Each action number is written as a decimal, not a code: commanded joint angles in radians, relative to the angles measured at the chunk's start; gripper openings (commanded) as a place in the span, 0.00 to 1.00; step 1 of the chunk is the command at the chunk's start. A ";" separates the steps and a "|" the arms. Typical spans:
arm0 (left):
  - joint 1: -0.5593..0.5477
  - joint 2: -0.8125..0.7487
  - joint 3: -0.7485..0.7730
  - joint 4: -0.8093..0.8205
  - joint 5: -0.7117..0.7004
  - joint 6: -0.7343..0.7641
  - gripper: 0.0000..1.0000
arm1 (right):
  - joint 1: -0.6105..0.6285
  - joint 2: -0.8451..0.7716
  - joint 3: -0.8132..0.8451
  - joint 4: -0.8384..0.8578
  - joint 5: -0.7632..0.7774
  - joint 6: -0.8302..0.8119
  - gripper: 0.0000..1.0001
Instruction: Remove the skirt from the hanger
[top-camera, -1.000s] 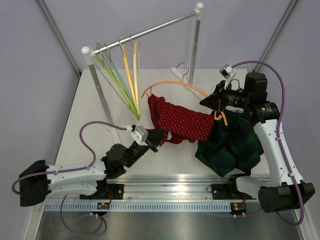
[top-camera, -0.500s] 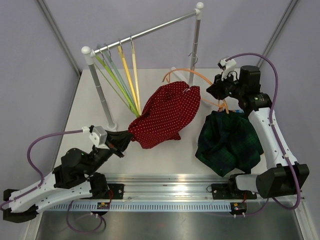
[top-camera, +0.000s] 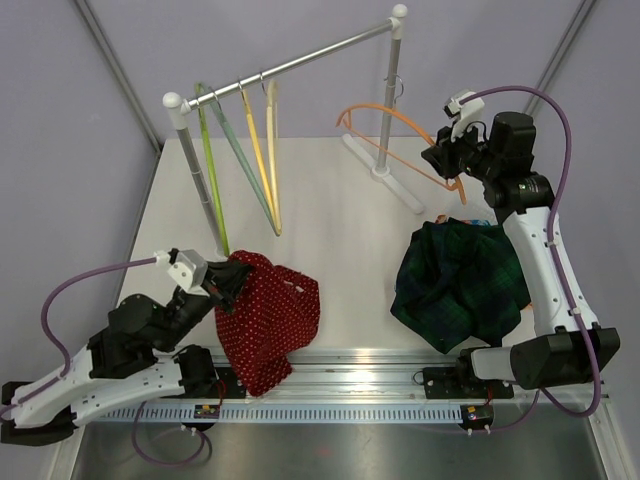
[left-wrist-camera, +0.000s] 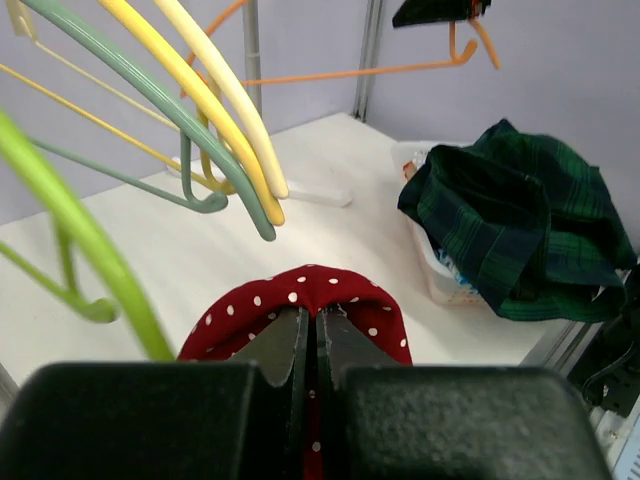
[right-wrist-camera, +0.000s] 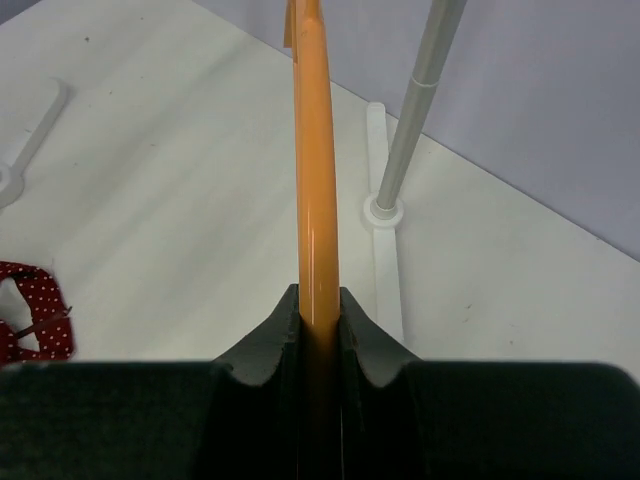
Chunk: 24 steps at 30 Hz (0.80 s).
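Skirt and hanger apart: the red polka-dot skirt (top-camera: 268, 318) hangs in a bunched fold from the left gripper (left-wrist-camera: 308, 330), whose jaws are pressed tight together on a pinch of its cloth, raised over the left front of the table (top-camera: 330, 220), with its lower hem spilling over the front edge. Across the room's width, the right gripper (right-wrist-camera: 318, 315) is clamped on the orange hanger (right-wrist-camera: 312, 180) and holds it raised over the far right of the table, bare – no fabric on it in any view. A dark green plaid garment (top-camera: 455, 280) lies heaped below that arm (apparently not part of this job), and a few spare hangers (top-camera: 250, 150) dangle from the rail (top-camera: 300, 62) at the back.

From where things stand, the core of the task looks done – the skirt is free of the hanger and well away from it. What seems left is tidying: setting the skirt down and letting go, and parking the empty hanger somewhere.
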 joint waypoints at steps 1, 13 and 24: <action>-0.005 0.060 -0.060 0.133 0.007 0.023 0.00 | 0.000 -0.015 0.055 0.058 -0.088 -0.013 0.00; -0.005 0.276 -0.122 0.489 0.086 0.053 0.02 | 0.167 0.075 0.302 -0.025 0.014 -0.023 0.00; -0.005 0.468 0.070 0.559 0.195 0.087 0.16 | 0.302 0.322 0.624 -0.131 0.170 -0.025 0.00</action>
